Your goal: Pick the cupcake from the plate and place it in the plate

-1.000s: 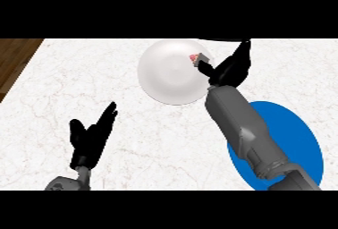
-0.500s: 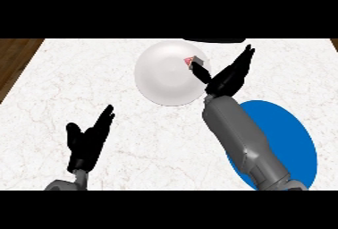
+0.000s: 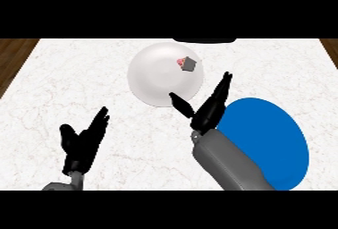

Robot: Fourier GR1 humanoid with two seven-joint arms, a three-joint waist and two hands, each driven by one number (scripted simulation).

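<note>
Two plates sit on my counter (image 3: 66, 80): a white plate (image 3: 155, 82) farther off and a blue plate (image 3: 271, 147) nearer, on the right. I see the cupcake (image 3: 187, 64) on the white plate's far right part. My right hand (image 3: 207, 110) is spread wide with straight fingers, holding nothing, at the white plate's near rim between the two plates. My left hand (image 3: 80, 145) rests open at lower left.

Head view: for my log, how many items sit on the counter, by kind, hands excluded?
Plates: 2, the white plate and the blue plate
Cupcakes: 1, the cupcake on the white plate
Unidentified: 1, a dark object cut off at the far edge
Total: 4
</note>
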